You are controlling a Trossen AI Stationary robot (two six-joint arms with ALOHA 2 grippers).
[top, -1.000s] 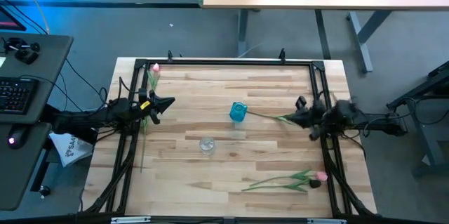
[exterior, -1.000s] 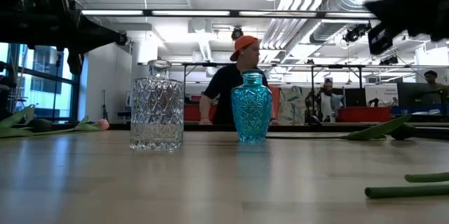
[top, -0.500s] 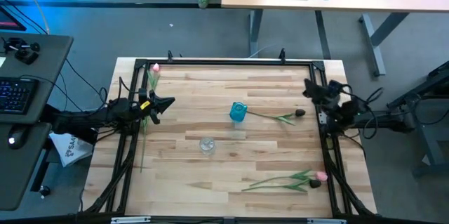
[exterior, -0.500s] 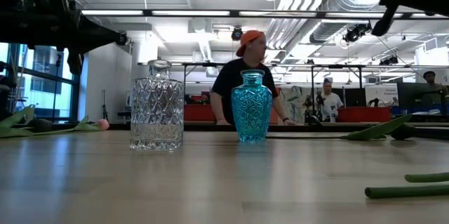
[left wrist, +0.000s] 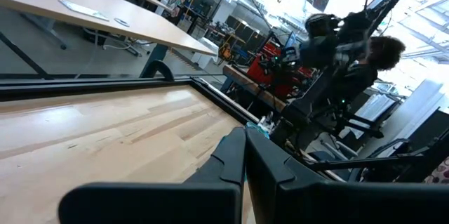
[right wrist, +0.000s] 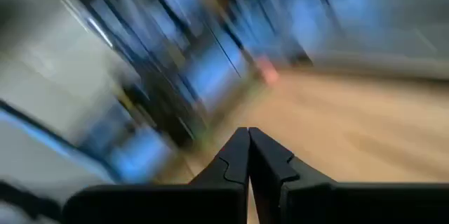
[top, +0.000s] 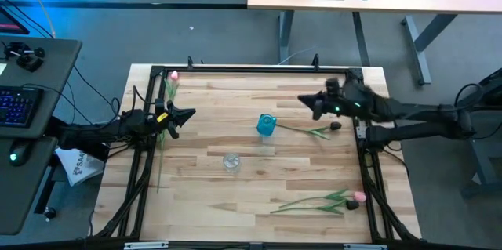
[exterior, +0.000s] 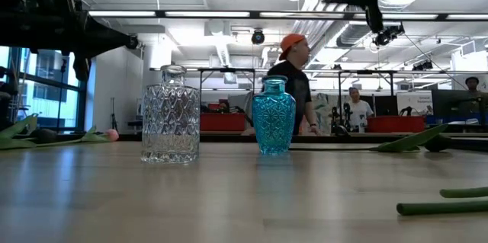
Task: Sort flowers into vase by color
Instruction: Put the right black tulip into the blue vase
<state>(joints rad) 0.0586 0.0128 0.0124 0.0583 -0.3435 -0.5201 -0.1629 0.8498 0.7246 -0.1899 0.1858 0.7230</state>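
Right wrist view: smeared by motion blur — only a pink flower (right wrist: 265,73) reads.
Low view: stem (exterior: 446,206) — cut off at picture's edge.

Blue faceted vase (exterior: 274,117); clear diamond-cut vase (exterior: 171,115); pink tulip (top: 172,78).

Five artificial tulips lie flat on the table. One pink tulip (top: 172,80) lies at the far left edge, a dark one beside it, mostly hidden. Another dark tulip (top: 314,130) lies mid-right. A second pink tulip (top: 325,201) lies near right, beside a third dark one.
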